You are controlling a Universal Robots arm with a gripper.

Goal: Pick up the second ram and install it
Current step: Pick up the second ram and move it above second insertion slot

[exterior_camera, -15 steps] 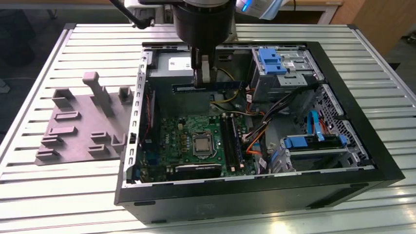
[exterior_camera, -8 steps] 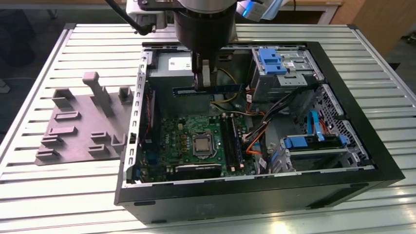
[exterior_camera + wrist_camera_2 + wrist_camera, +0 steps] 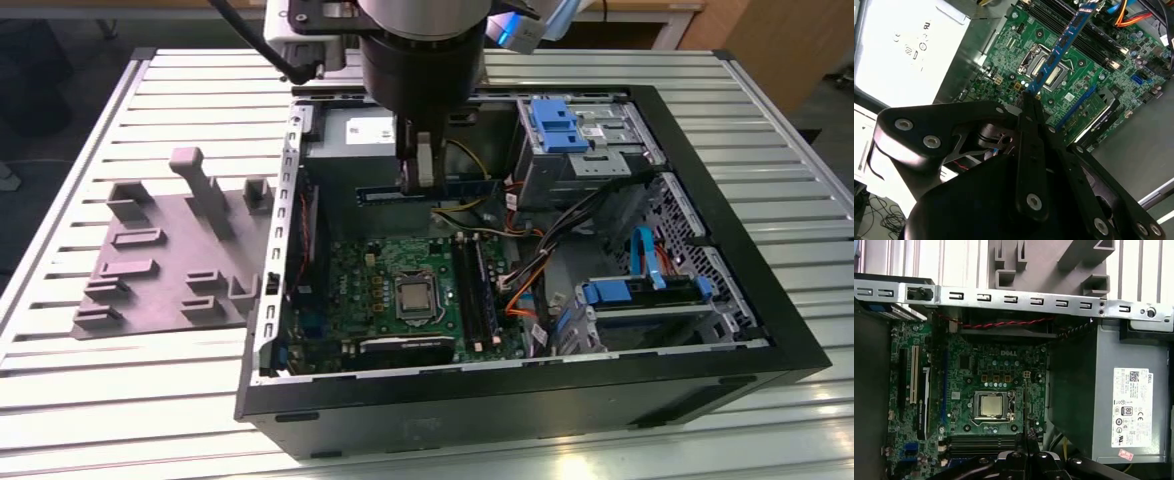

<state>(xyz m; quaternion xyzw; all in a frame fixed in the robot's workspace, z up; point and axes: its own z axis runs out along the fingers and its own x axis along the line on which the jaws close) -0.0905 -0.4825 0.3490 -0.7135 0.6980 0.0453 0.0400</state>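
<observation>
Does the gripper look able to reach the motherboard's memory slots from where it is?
Probably yes: the gripper, shut on the second ram, hangs over the open case, and the memory slots lie uncovered, cables beside them.

Strong overhead light here, and we see the slatted table (image 3: 107, 420) gleaming pale in the exterior view, while the inside of the computer case (image 3: 534, 410) sits in softer shade. In the second wrist view, the power-supply box (image 3: 899, 55) is blown out to white glare and its label is nearly washed away. The gripper (image 3: 1029, 97), pinching the second ram (image 3: 1064, 42), looms as a black mass, yet the stick shines clear blue. In the first wrist view we get even light across the motherboard (image 3: 979, 370).
</observation>
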